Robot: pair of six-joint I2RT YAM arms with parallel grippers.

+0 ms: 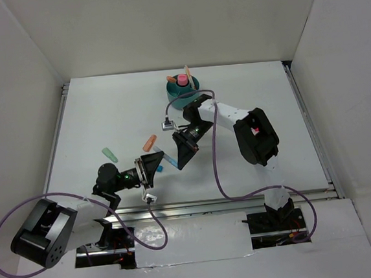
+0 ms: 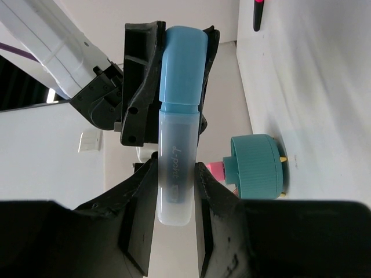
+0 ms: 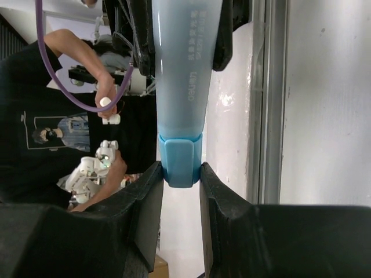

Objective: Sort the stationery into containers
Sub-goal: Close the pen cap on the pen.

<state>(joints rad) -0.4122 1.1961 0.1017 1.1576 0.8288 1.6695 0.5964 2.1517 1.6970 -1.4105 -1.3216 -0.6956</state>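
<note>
In the top view's middle left lay one mint green plastic stub (image 1: pixel 109 153), then one orange stub (image 1: pixel 149 143). At centre, one blue-capped translucent marker (image 2: pixel 184 69) hung between two grippers: the left gripper (image 2: pixel 175 174) pinched its clear barrel, the right gripper (image 3: pixel 181 174) its cap. Above stood one round teal plastic cup (image 1: pixel 177 99), holding pink and orange pieces.

Two arms, black and white
Left gripper (image 2: pixel 177 188) and right gripper (image 3: pixel 181 182) have matte black fingers; white arm shell (image 1: pixel 230 114), purple cable (image 1: pixel 217 169).
</note>
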